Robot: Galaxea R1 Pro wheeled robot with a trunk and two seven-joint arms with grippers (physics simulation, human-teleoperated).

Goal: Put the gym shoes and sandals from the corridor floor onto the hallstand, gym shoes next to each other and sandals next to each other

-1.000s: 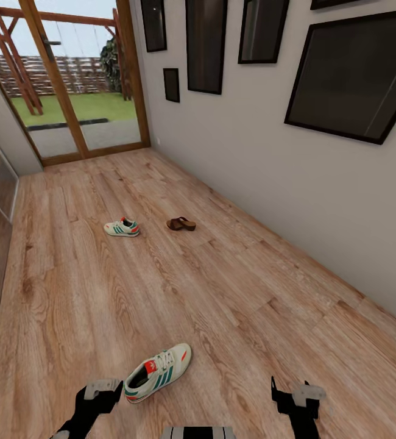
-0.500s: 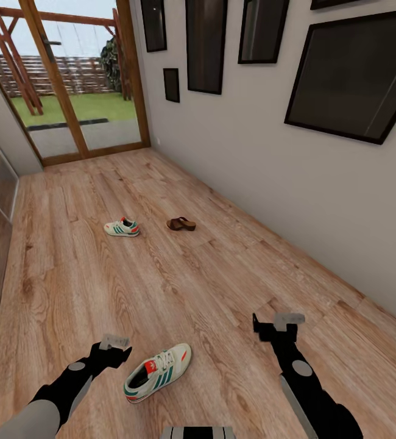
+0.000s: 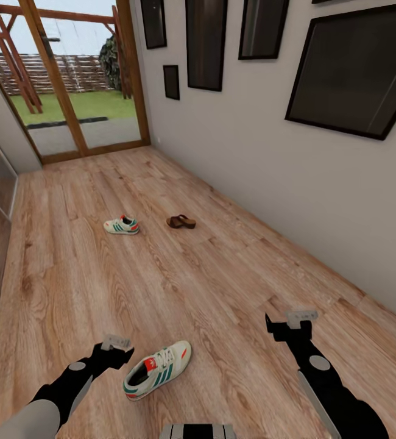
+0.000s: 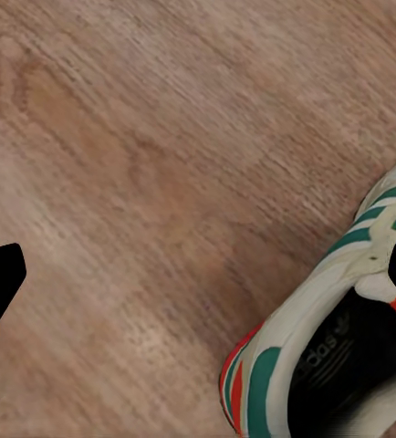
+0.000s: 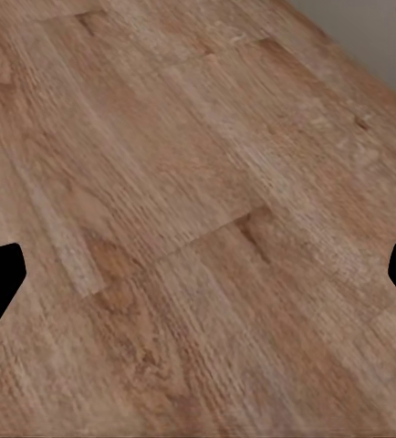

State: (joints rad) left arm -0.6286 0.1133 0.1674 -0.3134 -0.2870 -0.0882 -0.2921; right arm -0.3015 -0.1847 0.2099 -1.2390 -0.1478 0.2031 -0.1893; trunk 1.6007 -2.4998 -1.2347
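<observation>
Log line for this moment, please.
near gym shoe on floor, ungrasped | left gripper open beside it | right gripper open over floor

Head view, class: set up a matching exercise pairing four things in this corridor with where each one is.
Things:
1. near gym shoe
2. far gym shoe
3. sandal
4. right gripper

Places:
A. far down the floor, nearer the picture wall
B. just beside the left gripper
C. over bare planks
D. far down the floor, nearer the glass side

Pairs: 1-B, 2-D, 3-A, 4-C

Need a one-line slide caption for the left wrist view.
Open left gripper above the wood floor, beside a white-and-green sneaker.
</observation>
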